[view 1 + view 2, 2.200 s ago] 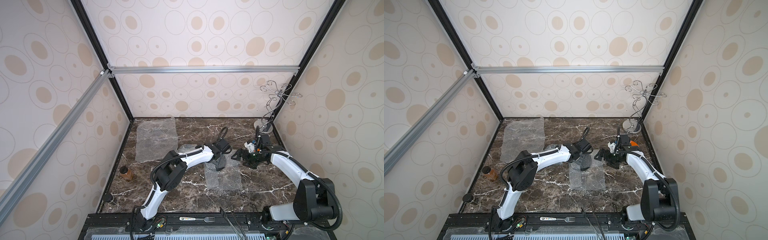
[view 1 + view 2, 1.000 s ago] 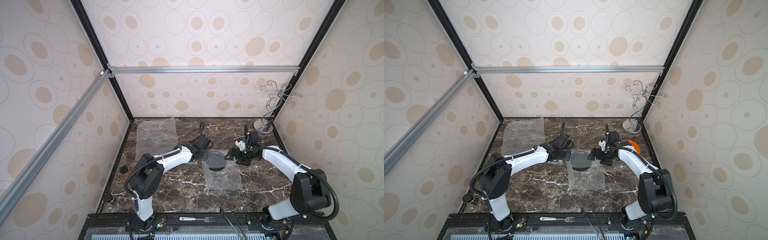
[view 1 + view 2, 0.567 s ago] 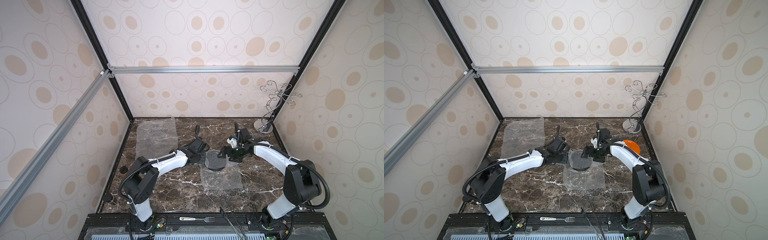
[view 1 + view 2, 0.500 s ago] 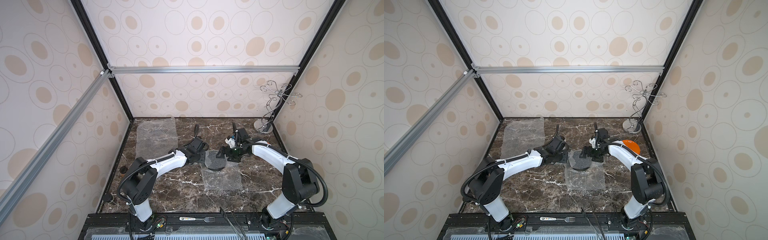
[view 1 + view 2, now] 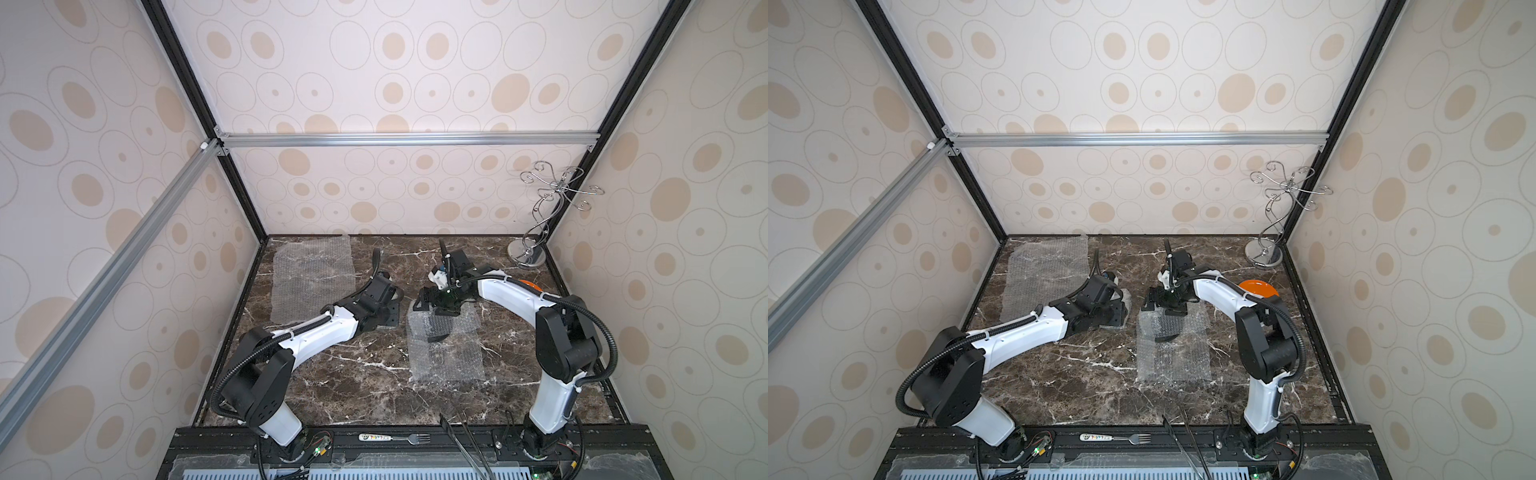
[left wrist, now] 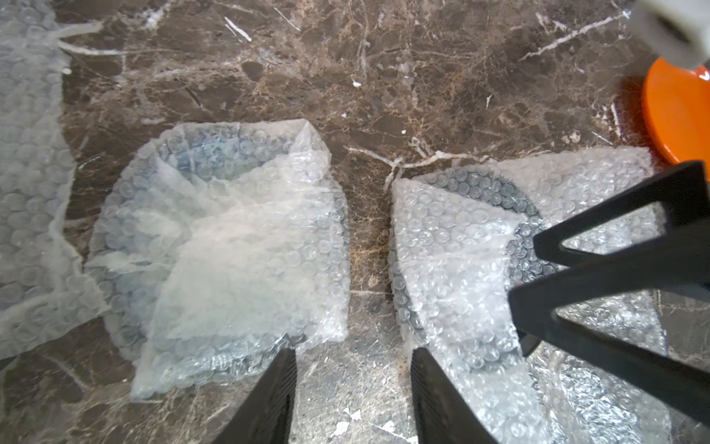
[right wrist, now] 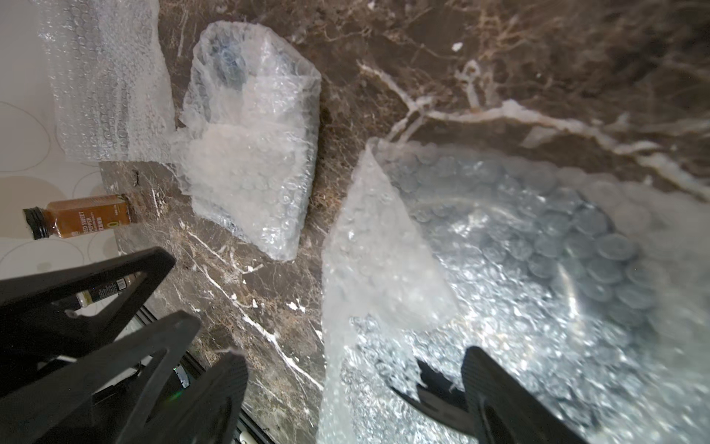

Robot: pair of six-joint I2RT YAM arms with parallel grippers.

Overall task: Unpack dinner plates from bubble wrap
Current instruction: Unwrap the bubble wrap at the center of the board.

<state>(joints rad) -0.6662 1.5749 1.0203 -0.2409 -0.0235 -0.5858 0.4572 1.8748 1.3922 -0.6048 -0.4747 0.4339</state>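
Robot test booth: wallpapered panels (image 5: 374, 62), aluminium frame (image 5: 407, 139).

Both top views are evenly and softly lit, bright on the patterned walls and dimmer on the dark marble tabletop (image 5: 353, 374), where the arms cast only faint shadows. Straight frame bars bow slightly near the edges, as a wide lens does. In the left wrist view the bubble wrap (image 6: 230, 238) glares white, the orange plate (image 6: 676, 111) shines, and the left gripper's fingers (image 6: 269, 399) look soft. The right wrist view is blurrier: wrap over the grey plate (image 7: 538, 269) smears into bright glints, and the right gripper's fingers (image 7: 499, 403) are out of focus.
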